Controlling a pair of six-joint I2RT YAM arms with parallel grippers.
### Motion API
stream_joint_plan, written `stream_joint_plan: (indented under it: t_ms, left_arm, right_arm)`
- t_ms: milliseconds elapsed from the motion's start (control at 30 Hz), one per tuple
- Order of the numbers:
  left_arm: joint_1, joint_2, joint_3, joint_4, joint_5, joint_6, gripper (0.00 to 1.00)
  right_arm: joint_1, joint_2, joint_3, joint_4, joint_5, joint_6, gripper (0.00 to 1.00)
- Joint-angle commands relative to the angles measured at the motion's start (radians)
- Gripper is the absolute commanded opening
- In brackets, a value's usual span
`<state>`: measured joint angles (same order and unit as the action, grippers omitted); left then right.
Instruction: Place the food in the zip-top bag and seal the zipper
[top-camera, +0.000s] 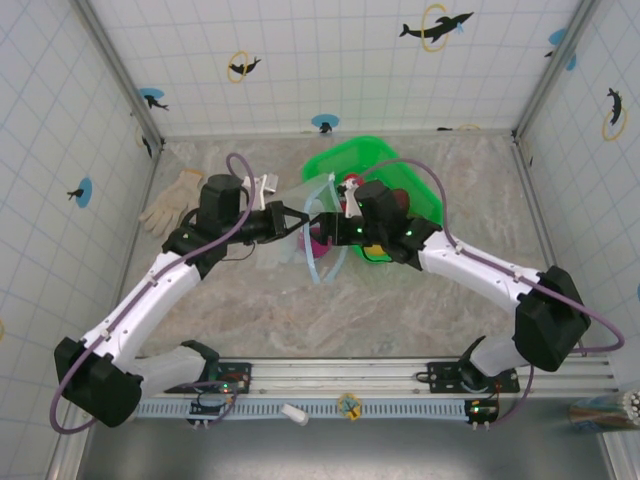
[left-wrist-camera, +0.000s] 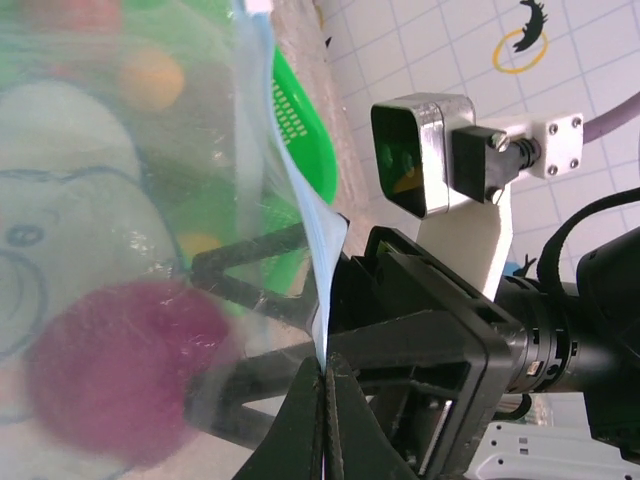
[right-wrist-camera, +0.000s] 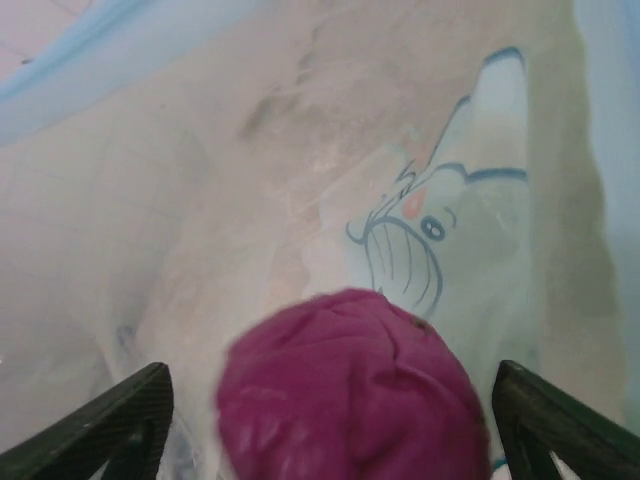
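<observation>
The zip-top bag (top-camera: 312, 262) hangs at the table's middle, clear and blue-tinted, with a whale drawing (right-wrist-camera: 440, 230) on it. My left gripper (left-wrist-camera: 325, 372) is shut on the light-blue zipper (left-wrist-camera: 308, 235) at the bag's mouth edge and holds it up. My right gripper (right-wrist-camera: 335, 425) is inside the bag's mouth, open. A magenta piece of food (right-wrist-camera: 350, 390) lies between its fingers (right-wrist-camera: 110, 425), blurred and clear of both. The same piece shows through the bag wall (left-wrist-camera: 120, 370). More food, red (top-camera: 352, 183) and dark maroon (top-camera: 400, 197), sits in the green basket (top-camera: 385, 160).
The green mesh basket stands just behind the bag, and its rim (left-wrist-camera: 305, 130) is close to the left gripper. A white glove (top-camera: 172, 202) lies at the back left. The left arm's wrist camera (left-wrist-camera: 420, 155) faces the right gripper at close range. Tiled walls enclose the table.
</observation>
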<state>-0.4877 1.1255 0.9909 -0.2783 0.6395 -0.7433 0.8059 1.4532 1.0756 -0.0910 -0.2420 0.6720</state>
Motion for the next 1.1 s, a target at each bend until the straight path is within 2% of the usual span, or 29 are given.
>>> stream_joint_plan:
  t_ms: [0, 133, 433, 533, 700, 867, 1067]
  left_arm:
    - [0.009, -0.025, -0.006, 0.030, 0.006, -0.019, 0.00]
    - [0.017, -0.034, -0.031, 0.010, -0.019, -0.012, 0.00]
    - [0.052, -0.061, -0.067, -0.037, -0.060, -0.005, 0.00]
    - [0.084, -0.077, -0.065, -0.070, -0.095, 0.009, 0.00]
    - [0.089, -0.082, -0.041, -0.118, -0.110, 0.029, 0.00]
    - [0.090, -0.078, -0.033, -0.127, -0.114, 0.035, 0.00]
    - [0.091, -0.078, -0.041, -0.122, -0.122, 0.046, 0.00]
  right_arm:
    - [0.002, -0.004, 0.044, -0.012, -0.004, -0.021, 0.90]
    - [0.000, -0.027, 0.047, -0.027, -0.012, -0.038, 0.92]
    - [-0.027, -0.101, 0.076, -0.101, -0.010, -0.078, 0.86]
    - [-0.075, -0.142, 0.081, -0.146, 0.000, -0.092, 0.85]
    - [-0.227, -0.187, 0.049, -0.197, -0.014, -0.099, 0.82]
    - [-0.282, -0.116, 0.078, -0.323, 0.100, -0.183, 0.81]
    - [-0.297, 0.059, 0.194, -0.388, 0.221, -0.288, 0.80]
